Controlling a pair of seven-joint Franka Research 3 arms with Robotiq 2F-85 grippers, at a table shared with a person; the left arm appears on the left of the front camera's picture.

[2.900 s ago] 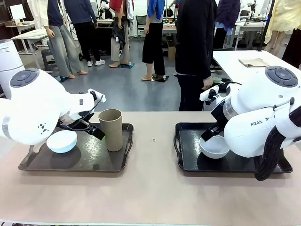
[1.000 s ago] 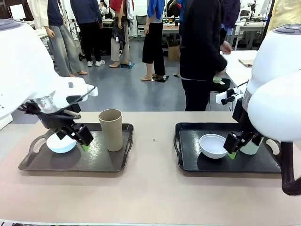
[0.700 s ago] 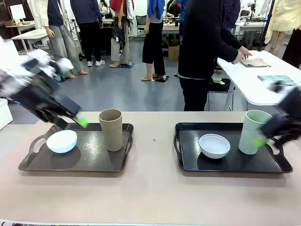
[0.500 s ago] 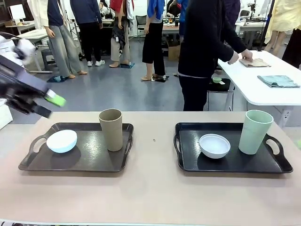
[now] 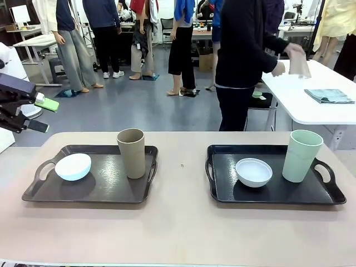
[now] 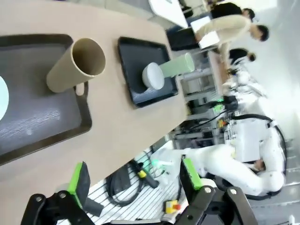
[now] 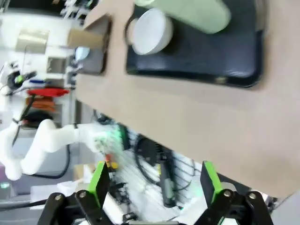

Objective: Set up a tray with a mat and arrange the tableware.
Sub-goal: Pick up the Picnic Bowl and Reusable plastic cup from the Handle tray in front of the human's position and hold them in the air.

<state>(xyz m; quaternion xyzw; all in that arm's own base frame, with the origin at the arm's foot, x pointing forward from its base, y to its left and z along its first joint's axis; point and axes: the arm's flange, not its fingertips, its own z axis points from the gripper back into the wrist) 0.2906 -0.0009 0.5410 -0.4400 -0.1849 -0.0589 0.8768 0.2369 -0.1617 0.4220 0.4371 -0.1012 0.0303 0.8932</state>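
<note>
Tan cup, blue bowl, grn cup, wht bowl

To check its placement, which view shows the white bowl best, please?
The front view: the white bowl sits unobstructed in the right tray. The left wrist view shows it small and sideways; the right wrist view, blurred.

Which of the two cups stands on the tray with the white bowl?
The pale green cup; the tan cup shares the other tray with the pale blue bowl.
</note>
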